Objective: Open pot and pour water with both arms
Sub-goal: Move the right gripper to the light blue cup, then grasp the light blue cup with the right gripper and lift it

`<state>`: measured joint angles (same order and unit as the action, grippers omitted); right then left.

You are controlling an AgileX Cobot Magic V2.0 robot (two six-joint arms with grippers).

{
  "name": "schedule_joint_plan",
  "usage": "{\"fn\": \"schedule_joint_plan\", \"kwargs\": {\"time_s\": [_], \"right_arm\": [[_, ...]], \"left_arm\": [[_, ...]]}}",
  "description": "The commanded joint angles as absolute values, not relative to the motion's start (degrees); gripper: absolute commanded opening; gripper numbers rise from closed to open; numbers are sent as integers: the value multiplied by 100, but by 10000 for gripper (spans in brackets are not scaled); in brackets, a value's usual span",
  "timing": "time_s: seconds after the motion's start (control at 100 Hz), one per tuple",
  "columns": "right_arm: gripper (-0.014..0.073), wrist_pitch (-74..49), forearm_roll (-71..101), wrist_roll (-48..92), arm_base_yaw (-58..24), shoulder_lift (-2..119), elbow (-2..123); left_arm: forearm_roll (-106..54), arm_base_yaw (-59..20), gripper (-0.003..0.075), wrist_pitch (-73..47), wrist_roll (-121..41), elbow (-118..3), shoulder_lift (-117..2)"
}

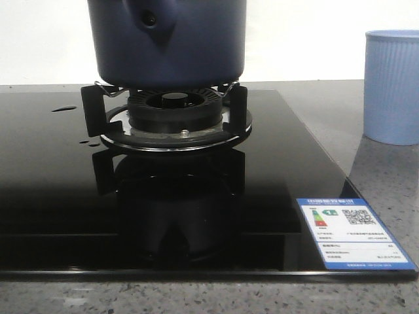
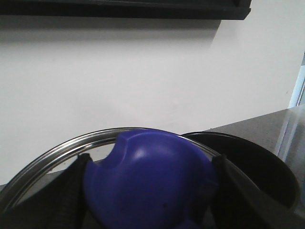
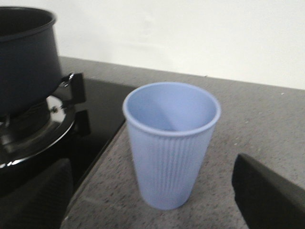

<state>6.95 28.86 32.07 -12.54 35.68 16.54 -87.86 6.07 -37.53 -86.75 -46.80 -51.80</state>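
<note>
Front view: find the pot point(image 1: 167, 42) upright on the burner stand point(image 1: 173, 121) of a black glass hob point(image 1: 59, 196), axis vertical, top cut off by the frame. Note its tapering handle mount point(image 1: 150, 23) aimed toward the camera, dark hole facing out. Off to the right on the grey speckled counter point(image 1: 386, 176), clear of the hob, find a pale blue ribbed cup point(image 1: 393, 85); near the hob's front right corner, a printed label point(image 1: 353, 232); on the glass to the left of the burner, a few droplets point(image 1: 63, 108). No arm visible there. Left wrist view: see the left gripper point(image 2: 152, 205) clamped on the blue knob point(image 2: 147, 181) of a steel-rimmed lid point(image 2: 71, 143), one dark finger point(image 2: 69, 191) pressed to each side, with the pot's point(image 2: 257, 167) dark open mouth showing beyond the lid's edge, uncovered. Cannot tell from this view how high the lid hangs. Right wrist view: see the right gripper point(image 3: 152, 210) spread wide, fingers point(image 3: 271, 195) well apart, holding and touching nothing, facing the cup point(image 3: 169, 143), which stands upright, mouth up. At the side of that view, find the pot point(image 3: 24, 57) on its stand, rim bare, separate from the cup.
</note>
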Motion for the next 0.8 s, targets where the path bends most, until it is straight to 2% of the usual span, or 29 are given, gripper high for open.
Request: {"fn": "schedule_joint_plan", "kwargs": {"time_s": [0.0, 0.48, 0.79], "right_arm": [[613, 1472, 2891, 3254, -1256, 3856, 1796], [613, 1914, 2891, 2715, -1303, 4864, 1796], [613, 2689, 2631, 2715, -1874, 5386, 1796]], "left_arm": [[-9260, 612, 299, -3812, -8677, -4872, -5087], [-9260, 612, 298, -3812, -8677, -4872, -5087], [-9260, 612, 298, -3812, -8677, -4872, -5087]]}}
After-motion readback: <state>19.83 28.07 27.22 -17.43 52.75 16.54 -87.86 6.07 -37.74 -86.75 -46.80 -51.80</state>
